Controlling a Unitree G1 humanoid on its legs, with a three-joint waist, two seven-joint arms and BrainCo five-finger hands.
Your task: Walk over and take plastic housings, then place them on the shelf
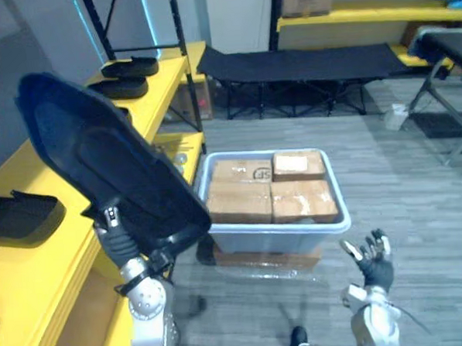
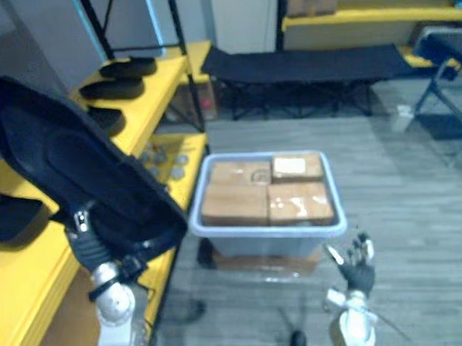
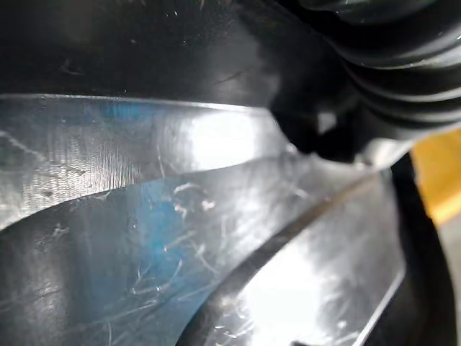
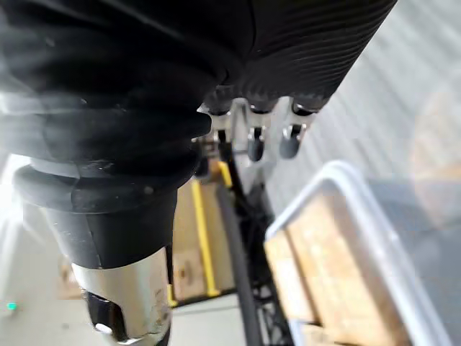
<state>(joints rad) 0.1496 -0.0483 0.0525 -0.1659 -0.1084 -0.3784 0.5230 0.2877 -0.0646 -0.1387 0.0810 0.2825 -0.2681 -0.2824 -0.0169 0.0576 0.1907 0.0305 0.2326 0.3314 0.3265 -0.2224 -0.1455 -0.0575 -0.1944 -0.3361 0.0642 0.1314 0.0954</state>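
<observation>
Carrying hand: left hand (image 1: 116,229) clamped on the lower edge of a large black plastic housing (image 1: 98,149) — fingers closed at its rim, as far as the head views showed.
Housing in hand: held up and tilted over the front edge of the yellow shelf (image 1: 34,261), not yet resting on it.
Free hand: right hand (image 1: 374,265) hung low near the front corner of the plastic bin (image 1: 274,227), fingers spread and straight, held nothing.
Shelf: already carried other black parts — a near shelved housing (image 1: 20,216) close under the raised piece, far shelved housings (image 1: 122,88) further along.
Bin: stood on the floor just beside the shelf, packed with cardboard boxes (image 1: 267,190); seemed unrelated to the task.
Done: walk-over and pick-up judged complete, with the part gripped and the shelf alongside.
Left: lowering onto a bare yellow stretch and letting go, probably between the near piece and the far ones.
Watch: big part gripped by one edge, so likely to swing while lowered.
</observation>
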